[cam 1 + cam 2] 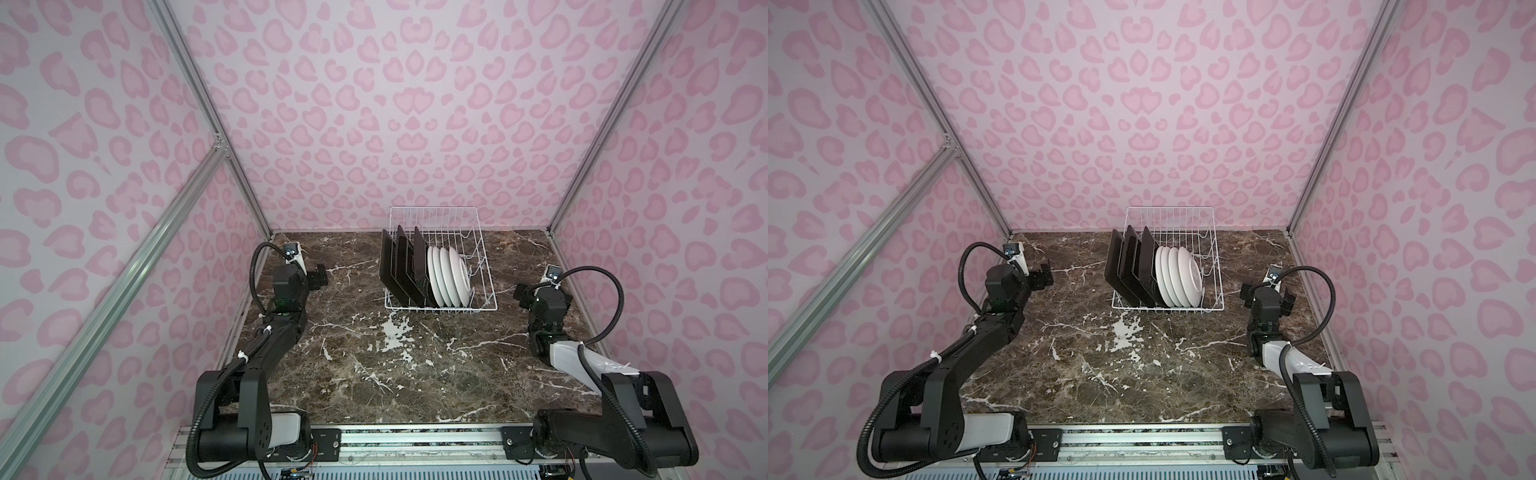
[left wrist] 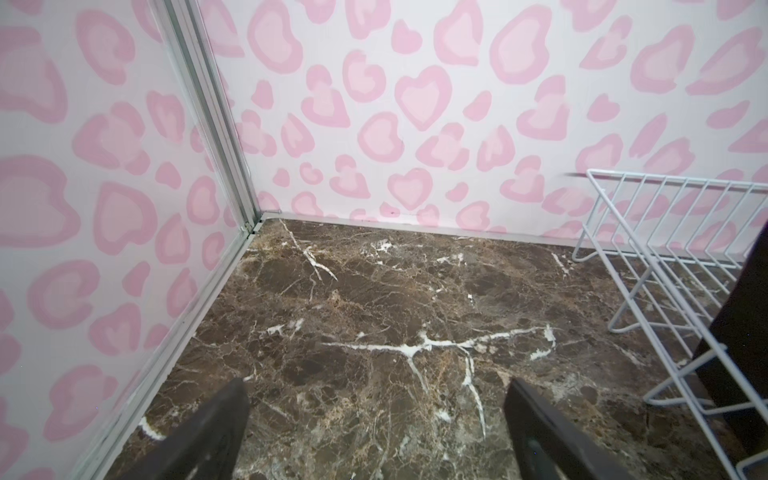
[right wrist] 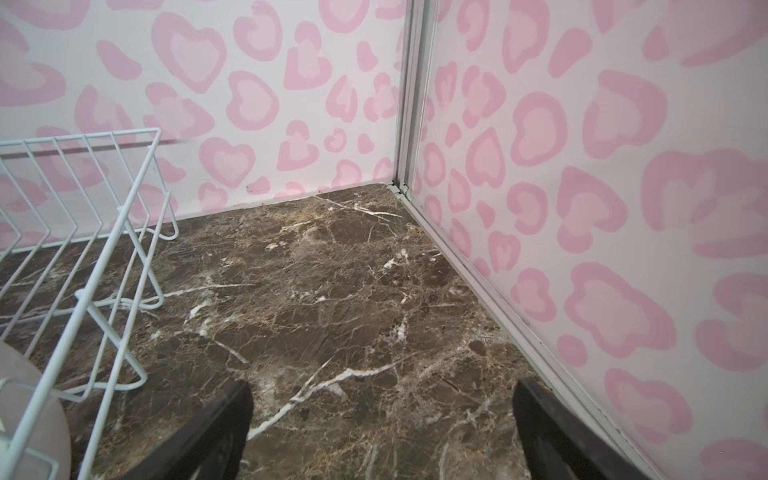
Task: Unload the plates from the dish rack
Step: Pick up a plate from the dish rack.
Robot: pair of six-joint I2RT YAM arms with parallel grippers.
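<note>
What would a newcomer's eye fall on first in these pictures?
Pink heart-patterned walls surround everything. At the back of the dark marble tabletop stands a white wire dish rack, holding three dark square plates upright and four round white plates beside them.

Brown marble tabletop (image 1: 374, 374), pink heart-patterned walls (image 1: 415, 104), aluminium frame posts (image 1: 199, 95)

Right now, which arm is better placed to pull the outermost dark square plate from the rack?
Left, probably. The left gripper hangs open beside the rack's side where that square plate stands; the right gripper sits beyond the white plates, on the other side.
</note>
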